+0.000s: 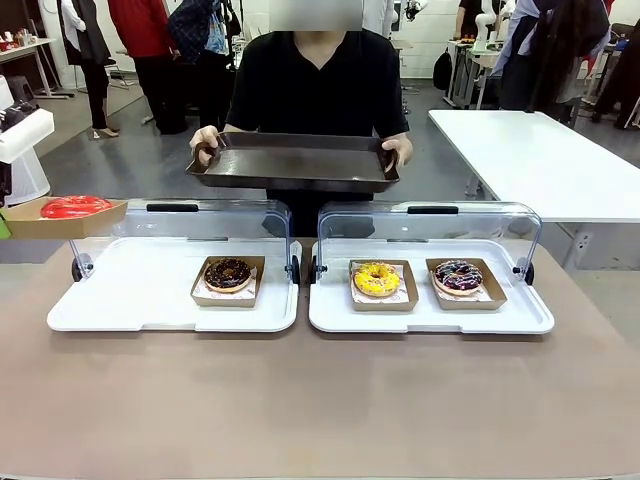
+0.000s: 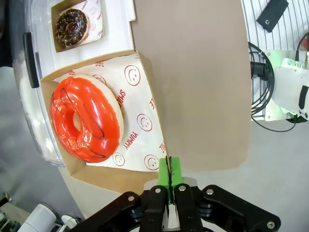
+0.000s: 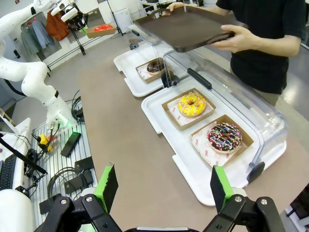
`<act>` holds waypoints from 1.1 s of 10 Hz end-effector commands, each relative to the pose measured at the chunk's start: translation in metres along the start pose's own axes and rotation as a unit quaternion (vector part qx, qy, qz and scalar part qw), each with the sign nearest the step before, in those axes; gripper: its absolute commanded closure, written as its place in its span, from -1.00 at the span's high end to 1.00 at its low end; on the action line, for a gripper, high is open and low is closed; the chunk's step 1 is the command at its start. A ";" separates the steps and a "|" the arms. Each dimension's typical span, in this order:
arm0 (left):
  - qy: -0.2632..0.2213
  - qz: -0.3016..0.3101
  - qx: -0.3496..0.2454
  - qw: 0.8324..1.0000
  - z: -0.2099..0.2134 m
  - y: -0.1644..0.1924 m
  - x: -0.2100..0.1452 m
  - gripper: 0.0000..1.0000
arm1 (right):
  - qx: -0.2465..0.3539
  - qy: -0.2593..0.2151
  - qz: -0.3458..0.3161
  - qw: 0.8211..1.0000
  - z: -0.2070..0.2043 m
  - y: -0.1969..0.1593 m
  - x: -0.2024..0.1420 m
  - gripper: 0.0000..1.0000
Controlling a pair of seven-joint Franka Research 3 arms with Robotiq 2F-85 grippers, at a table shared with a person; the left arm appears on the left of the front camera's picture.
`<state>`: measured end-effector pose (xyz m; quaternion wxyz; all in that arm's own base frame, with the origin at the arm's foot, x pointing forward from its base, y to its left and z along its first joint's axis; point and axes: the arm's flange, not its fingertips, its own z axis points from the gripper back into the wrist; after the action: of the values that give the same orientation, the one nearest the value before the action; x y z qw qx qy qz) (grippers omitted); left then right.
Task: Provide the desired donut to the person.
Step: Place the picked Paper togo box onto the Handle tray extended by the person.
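Note:
A red glazed donut (image 2: 87,118) lies on printed paper in an open cardboard tray (image 2: 111,176). My left gripper (image 2: 169,170) is shut on that tray's near wall. The same red donut (image 1: 75,206) hangs at the far left, level with the table's back edge. A chocolate donut (image 1: 228,273) sits on the left white tray (image 1: 120,300). A yellow donut (image 1: 376,279) and a sprinkled dark donut (image 1: 458,276) sit on the right white tray (image 1: 430,315). The person (image 1: 315,85) holds a dark serving tray (image 1: 295,160) with both hands. My right gripper (image 3: 164,188) is open over the table.
Both white trays have clear hinged lids (image 1: 430,225) standing open at the back. The brown tabletop (image 1: 300,400) stretches in front of them. A white table (image 1: 540,150) stands back right. Cables and gear (image 3: 63,145) lie beside the table.

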<state>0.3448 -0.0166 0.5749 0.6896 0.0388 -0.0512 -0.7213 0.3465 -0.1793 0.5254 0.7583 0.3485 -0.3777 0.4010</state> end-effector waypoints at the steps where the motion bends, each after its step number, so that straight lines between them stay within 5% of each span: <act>1: 0.004 0.001 0.002 1.000 0.003 -0.001 0.001 -1.00 | 0.003 -0.012 0.004 1.000 0.001 -0.001 0.001 1.00; 6: 0.000 0.000 0.000 1.000 0.000 0.000 0.000 -0.96 | 0.003 -0.012 0.004 1.000 0.001 -0.001 0.001 1.00; 8: 0.022 -0.028 0.041 0.999 0.066 0.015 0.006 -0.96 | 0.003 -0.012 0.004 1.000 0.001 -0.001 0.001 1.00; 11: 0.016 -0.057 0.090 0.994 0.109 0.005 0.060 -0.96 | 0.003 -0.012 0.004 1.000 0.001 -0.001 0.001 1.00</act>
<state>0.3278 -0.0563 0.6830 0.6479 0.1090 -0.1048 -0.7466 0.3464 -0.1795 0.5254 0.7585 0.3483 -0.3777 0.4008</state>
